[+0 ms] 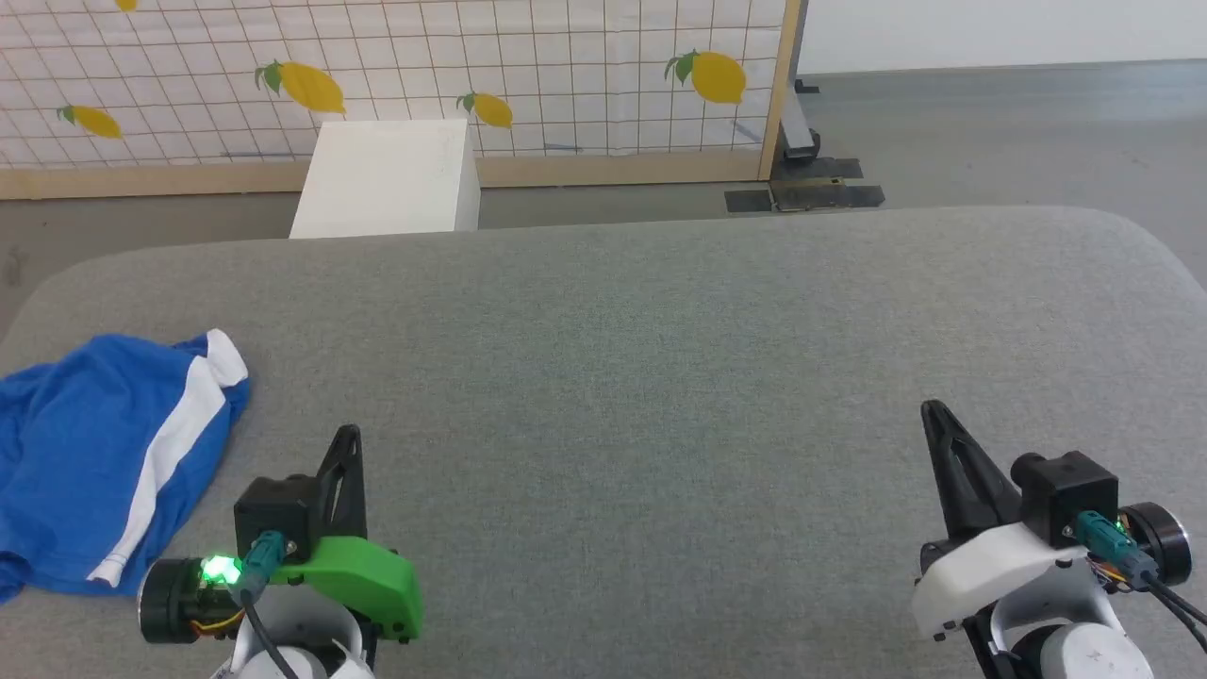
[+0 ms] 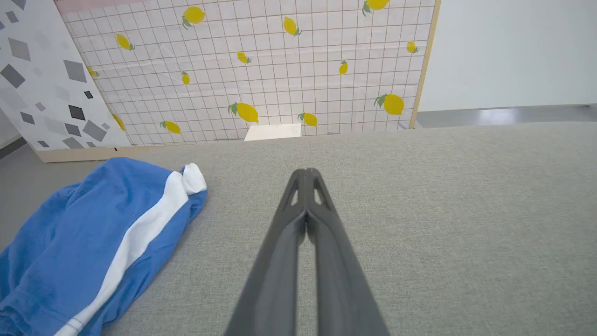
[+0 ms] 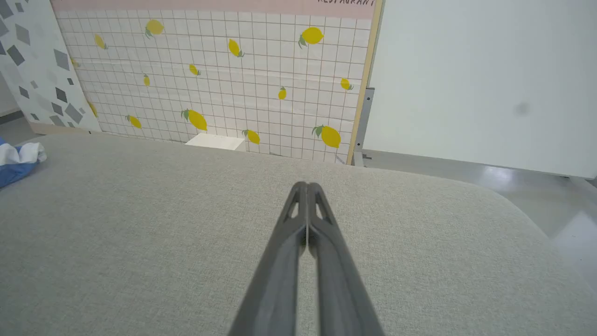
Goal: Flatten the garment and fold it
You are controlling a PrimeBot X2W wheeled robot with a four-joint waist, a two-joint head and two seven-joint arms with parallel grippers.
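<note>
Your shorts [image 1: 104,453] lie in a crumpled heap at the left end of the grey bench [image 1: 660,358]. They are blue, with a broad white stripe [image 1: 165,453] running from the far corner toward you. The head view cuts them off at its left edge. The left wrist view [image 2: 93,242] shows the same heap side-on, rumpled and raised, with the white corner folded over at its far end. In the right wrist view you get a small blue-and-white corner [image 3: 18,158] at the far left, well apart from that arm.

Beyond the bench, the left wrist view shows a grey-speckled panel [image 2: 37,79] leaning beside the lemon-print screen [image 2: 280,70]. From the head, a white box [image 1: 387,179] stands on the floor against that screen, its lower part hidden by the bench's far edge. At the screen's right post, black plates [image 1: 811,193] lie on the grey floor [image 1: 1018,132]. Bare bench fabric separates the shorts from the left fingers [image 1: 344,471].

Those left fingers sit just to the right of the shorts, near them but not touching. The wrist camera [image 2: 284,261] shows them pressed together down to the tip, with nothing between them. They point out over the bench (the tips are well clear of the fabric). The right fingers [image 1: 952,462] are over at the bench's right side. They too are clenched tip to tip and empty in their own view [image 3: 284,270].
</note>
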